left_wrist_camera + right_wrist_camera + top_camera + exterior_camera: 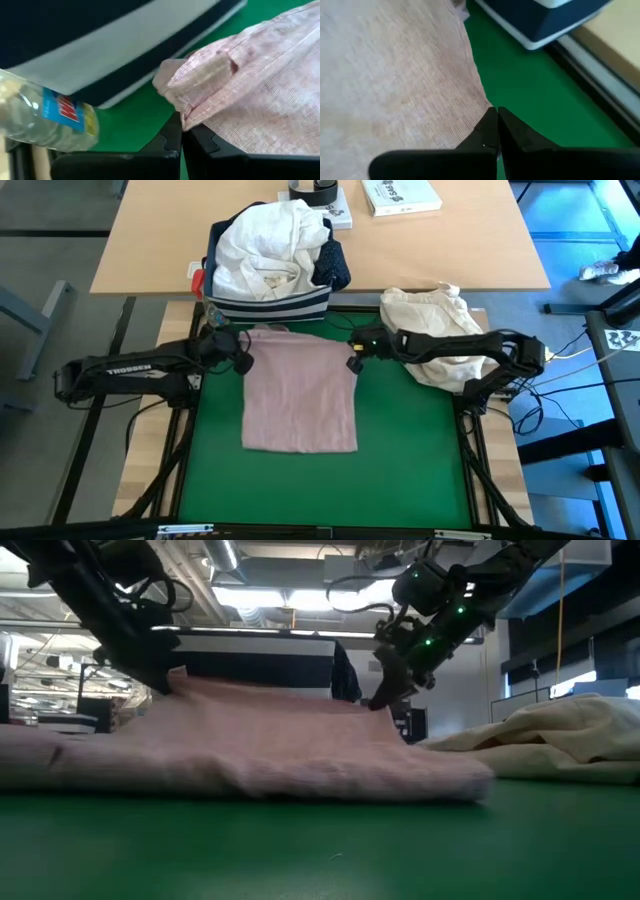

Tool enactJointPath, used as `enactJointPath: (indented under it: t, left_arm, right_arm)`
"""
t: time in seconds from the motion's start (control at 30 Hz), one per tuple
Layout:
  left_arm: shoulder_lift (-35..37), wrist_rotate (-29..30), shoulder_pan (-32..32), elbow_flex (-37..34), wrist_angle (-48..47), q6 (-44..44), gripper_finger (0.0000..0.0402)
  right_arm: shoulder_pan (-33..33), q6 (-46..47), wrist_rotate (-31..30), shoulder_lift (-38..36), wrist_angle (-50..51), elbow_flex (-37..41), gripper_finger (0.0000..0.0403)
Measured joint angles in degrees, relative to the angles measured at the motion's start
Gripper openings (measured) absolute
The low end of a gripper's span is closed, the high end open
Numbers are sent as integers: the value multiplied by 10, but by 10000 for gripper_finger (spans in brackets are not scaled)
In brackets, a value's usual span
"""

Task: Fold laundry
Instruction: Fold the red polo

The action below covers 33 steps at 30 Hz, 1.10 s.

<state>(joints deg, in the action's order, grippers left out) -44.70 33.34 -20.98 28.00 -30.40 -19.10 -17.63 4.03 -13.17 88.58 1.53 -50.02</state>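
Note:
The pale pink top [300, 390] lies as a folded rectangle on the green mat [400, 470]. Its near part rests on the mat and its far edge [270, 690] is raised between my two grippers. At its far left corner my left gripper [240, 360] is shut on it. My right gripper [353, 363] is shut on it at the far right corner. Behind it stands the navy striped bin [270, 305] with a white shirt [265, 245] and a navy dotted shirt [335, 265] piled in it. My left gripper pinches the top's far left corner at its hemmed, folded-over edge [192, 117] between its two fingers. It comes slanting down from the table's left. That corner is lifted off the mat, and the cloth slopes down toward the near side. My right gripper pinches the top's right edge near the far right corner [482, 107] between its two fingertips, slanting down from the table's right. The corner [372, 705] is held above the mat. The cloth runs nearly straight across to the other gripper.
A clear plastic bottle [45, 115] lies beside the bin near my left gripper. A cream-beige cloth bundle [440, 320] sits at the mat's far right, under my right arm. A book [400, 195] lies on the wooden table behind. Bare green mat shows near the front edge.

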Motion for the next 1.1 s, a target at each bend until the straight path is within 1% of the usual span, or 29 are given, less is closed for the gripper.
enactJointPath:
  t: [0.13,0.23,0.33,0.4,0.47,0.57,0.63,0.77,0.83,0.9,0.97,1.03,1.1]
  left_arm:
    - [-14,1,-27,-26,70,43,1]
    - [-31,-3,-56,-32,109,82,1]
    - [-47,-26,-88,-32,153,125,1]
    - [-57,-56,-109,-32,173,141,1]
    - [-67,-73,-124,-32,182,149,2]
    - [-83,-95,-139,-32,181,158,8]
    - [-88,-103,-147,-32,180,158,19]
    - [-90,-116,-154,-31,178,158,54]
    - [-88,-132,-154,-19,157,153,74]
    - [-80,-174,-154,6,129,148,93]
    - [-74,-244,-154,33,102,140,108]
    - [-74,-337,-148,49,83,122,118]
    - [-74,-445,-133,51,94,104,124]
  right_arm:
    - [-4,-1,-35,19,-13,0,1]
    - [-12,0,-53,27,-15,0,1]
    - [-23,0,-96,27,-21,0,1]
    - [-37,2,-93,27,-19,0,1]
    - [-47,7,-76,28,-13,0,3]
    - [-46,24,-69,32,-13,1,18]
    - [-45,34,-74,34,-21,1,32]
    - [-46,48,-72,35,-22,1,72]
    - [-46,47,-71,34,-19,0,95]
    - [-46,47,-57,26,14,-9,116]
    - [-46,47,-16,15,46,-31,134]
    - [-45,48,59,5,73,-50,146]
    - [-39,48,163,4,68,-56,152]
